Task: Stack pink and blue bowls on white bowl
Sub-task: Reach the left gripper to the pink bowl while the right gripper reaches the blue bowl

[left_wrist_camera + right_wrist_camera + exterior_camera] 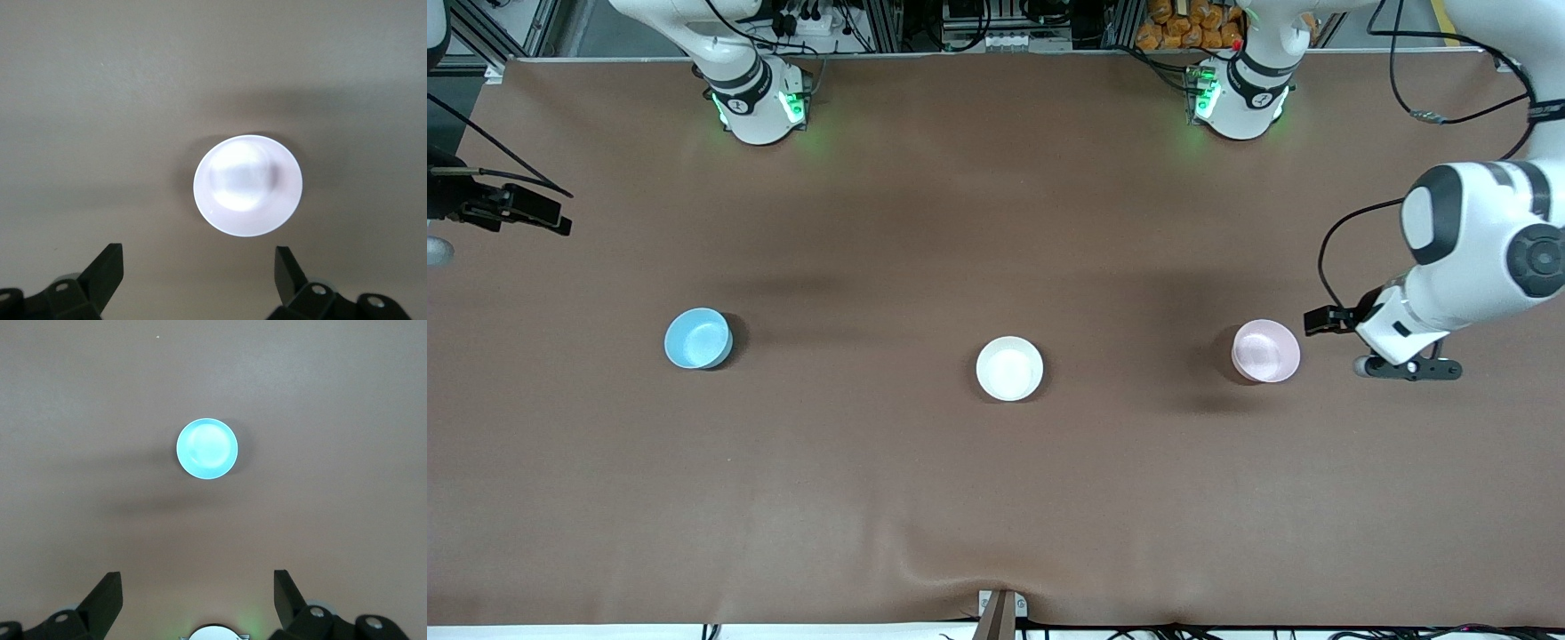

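Observation:
The pale pink bowl (pixel 1265 350) sits toward the left arm's end of the table, the white bowl (pixel 1009 368) in the middle, the sky blue bowl (pixel 698 338) toward the right arm's end. All three stand apart, upright and empty. My left gripper (pixel 1409 367) hangs over the table beside the pink bowl, at the table's end; it is open (pixel 199 273) and empty, with the pink bowl (pixel 247 185) ahead of its fingers. My right gripper (pixel 547 212) is up at the right arm's end of the table, open (pixel 198 597) and empty, well above the blue bowl (pixel 207 449).
A brown cloth (pixel 996 498) covers the whole table. The arm bases (pixel 758 107) (pixel 1238 102) stand along the table's edge farthest from the front camera. The right arm's base (pixel 213 633) shows between the right gripper's fingers.

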You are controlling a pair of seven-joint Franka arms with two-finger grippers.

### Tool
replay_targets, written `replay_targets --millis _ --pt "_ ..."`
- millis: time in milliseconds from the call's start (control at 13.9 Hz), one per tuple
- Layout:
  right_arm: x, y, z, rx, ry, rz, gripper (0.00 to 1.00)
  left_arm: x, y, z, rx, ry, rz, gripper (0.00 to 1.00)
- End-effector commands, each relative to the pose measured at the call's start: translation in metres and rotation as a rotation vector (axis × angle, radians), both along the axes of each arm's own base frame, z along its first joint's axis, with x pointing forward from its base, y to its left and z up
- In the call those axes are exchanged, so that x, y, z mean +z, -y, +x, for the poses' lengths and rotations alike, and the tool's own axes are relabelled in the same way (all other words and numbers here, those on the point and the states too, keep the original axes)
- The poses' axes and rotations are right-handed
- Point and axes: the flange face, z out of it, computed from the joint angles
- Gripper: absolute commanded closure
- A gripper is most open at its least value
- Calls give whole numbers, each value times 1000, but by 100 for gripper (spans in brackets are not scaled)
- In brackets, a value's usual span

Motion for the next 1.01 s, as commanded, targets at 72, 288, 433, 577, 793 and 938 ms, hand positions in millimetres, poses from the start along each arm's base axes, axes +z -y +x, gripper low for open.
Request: replay_targets --millis 72,288,433,577,793,938 --pt "-8 6 2 -8 8 15 0 -56 -7 -25 -79 83 9 4" --pt "-13 7 3 -9 -2 15 0 -80 -38 -21 -102 106 1 13" --pt "-16 6 3 -8 -8 16 0 -111 -38 -17 -104 124 -3 23" --pt "-22 9 3 -13 -9 16 0 -117 -21 -14 -116 132 -13 31" --pt "-41 14 4 -22 -8 16 0 -121 -20 -14 -109 127 -23 34" --pt "-60 22 3 -32 -1 15 0 -124 -21 -14 -112 122 -24 46"
